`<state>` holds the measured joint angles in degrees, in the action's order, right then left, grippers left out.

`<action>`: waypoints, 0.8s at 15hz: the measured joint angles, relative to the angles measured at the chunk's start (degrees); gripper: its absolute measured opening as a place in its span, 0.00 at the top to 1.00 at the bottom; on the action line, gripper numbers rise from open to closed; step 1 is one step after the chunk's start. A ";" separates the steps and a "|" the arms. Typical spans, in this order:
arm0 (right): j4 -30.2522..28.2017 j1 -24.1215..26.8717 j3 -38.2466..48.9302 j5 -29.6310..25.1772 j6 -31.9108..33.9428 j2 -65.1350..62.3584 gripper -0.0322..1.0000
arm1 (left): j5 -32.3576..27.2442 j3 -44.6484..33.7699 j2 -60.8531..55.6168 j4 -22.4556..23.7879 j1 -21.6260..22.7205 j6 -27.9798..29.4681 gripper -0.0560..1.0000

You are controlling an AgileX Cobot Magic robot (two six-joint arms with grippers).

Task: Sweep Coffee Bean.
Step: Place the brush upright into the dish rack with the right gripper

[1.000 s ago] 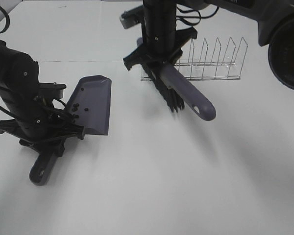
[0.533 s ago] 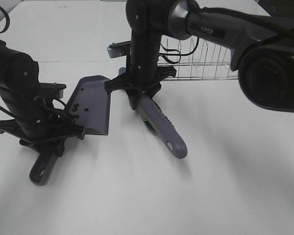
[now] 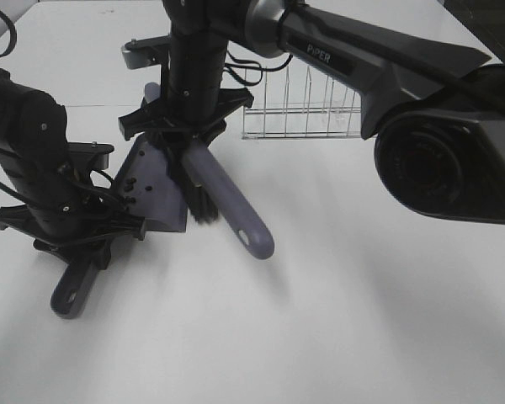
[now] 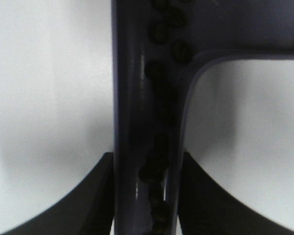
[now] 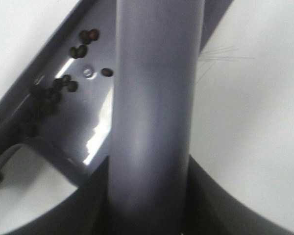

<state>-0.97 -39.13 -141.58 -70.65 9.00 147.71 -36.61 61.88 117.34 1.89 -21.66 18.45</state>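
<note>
The grey-purple dustpan lies on the white table, and my left gripper is shut on its handle. Several coffee beans rest inside the pan near its back wall. In the left wrist view the coffee beans line the dustpan channel. My right gripper is shut on the brush, reaching across to the left. The black bristles hang above the table by the pan's right side. The right wrist view shows the brush over the dustpan and the coffee beans.
A wire dish rack stands at the back of the table, behind the right arm. The table's far edge runs beyond it. Bare white tabletop spreads to the front and right.
My right arm has carried the brush leftward from beside the wire rack to the dustpan's right side. The left arm and the dustpan have stayed still.
</note>
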 joint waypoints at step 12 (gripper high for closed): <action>-9.51 15.13 19.94 0.23 1.95 -27.96 0.67 | 0.00 0.00 0.00 0.00 0.00 0.00 0.62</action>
<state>-10.49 -24.01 -121.64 -70.42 10.94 119.75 -36.61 61.88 117.34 1.89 -21.66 18.45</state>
